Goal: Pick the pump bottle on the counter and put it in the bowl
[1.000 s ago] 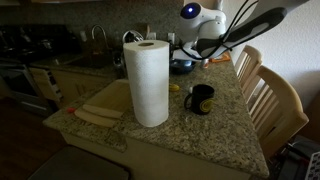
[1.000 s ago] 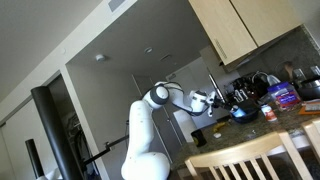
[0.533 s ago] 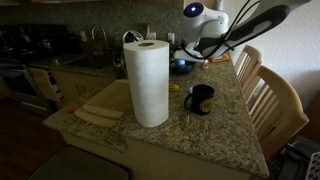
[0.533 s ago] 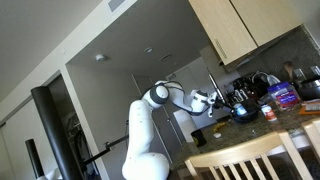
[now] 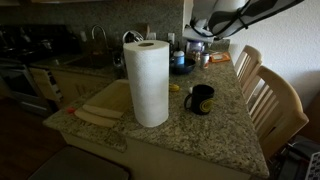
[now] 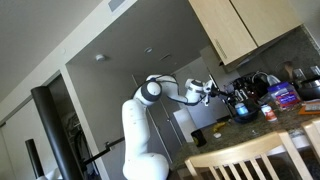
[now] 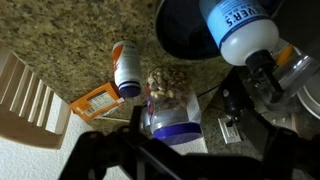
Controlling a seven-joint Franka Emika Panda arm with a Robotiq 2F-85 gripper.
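In the wrist view the pump bottle [image 7: 240, 25], pale with a blue label, stands in the dark bowl [image 7: 180, 35]. Its pump end reaches past the rim at the right. The bowl stands on the speckled counter [image 7: 70, 40]. My gripper [image 7: 165, 160] shows only as a dark shape along the bottom edge, well apart from the bottle, open with nothing between its fingers. In both exterior views the gripper [image 5: 200, 28] [image 6: 212, 90] hangs above the bowl [image 5: 181, 67] [image 6: 243, 112].
Beside the bowl are a blue-lidded jar of nuts [image 7: 170, 112], a small blue-capped bottle [image 7: 125, 68] and an orange box [image 7: 95, 103]. A paper towel roll [image 5: 148, 82], a black mug [image 5: 200, 99] and a wooden board [image 5: 100, 108] stand nearer the front. Chairs [image 5: 270, 100] line the counter's side.
The gripper has opened and lifted up and away from the bowl. The pump bottle stays behind in the bowl.
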